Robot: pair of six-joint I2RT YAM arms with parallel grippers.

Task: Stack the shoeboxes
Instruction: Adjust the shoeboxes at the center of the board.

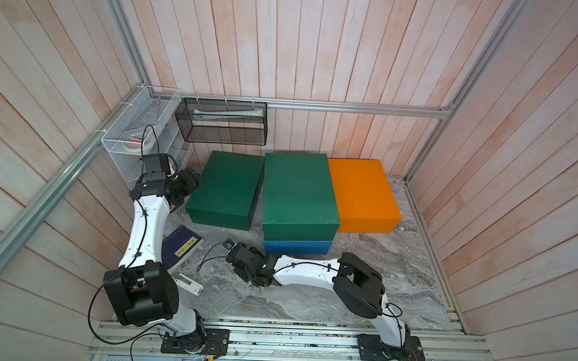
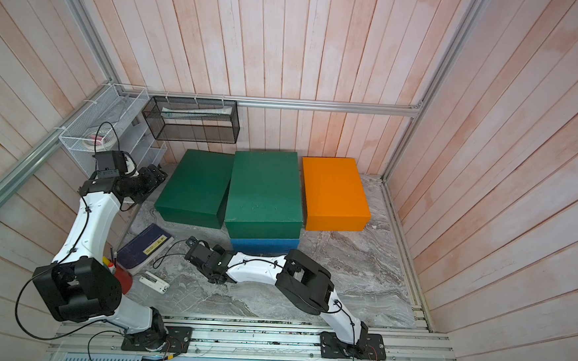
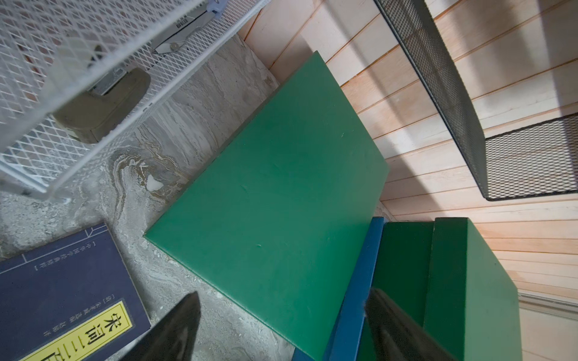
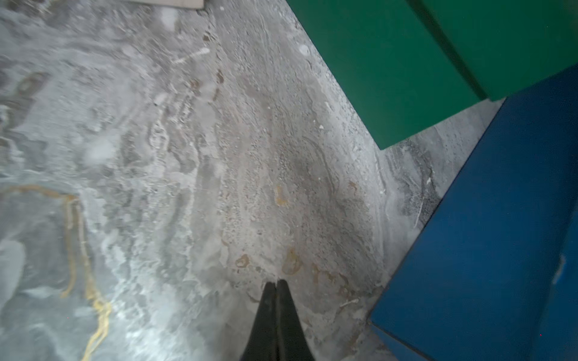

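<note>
One stacked green box is borne by the blue box, flanked by a lone green box and an orange box; a book is laid nearby. The left claw is spread wide, the right claw pinched together.

Blue box: in both top views you only get its front face; the rest sits under a green box. Book is partly covered by the left arm. Red thing behind that arm's elbow is mostly hidden, can't ID it. Stuff in the basket is too small to tell. Left wrist view: left gripper jaws and book run off the edge. Right wrist view: right gripper jaws cut off too, part of the bench blurred, blue box cropped.
</note>
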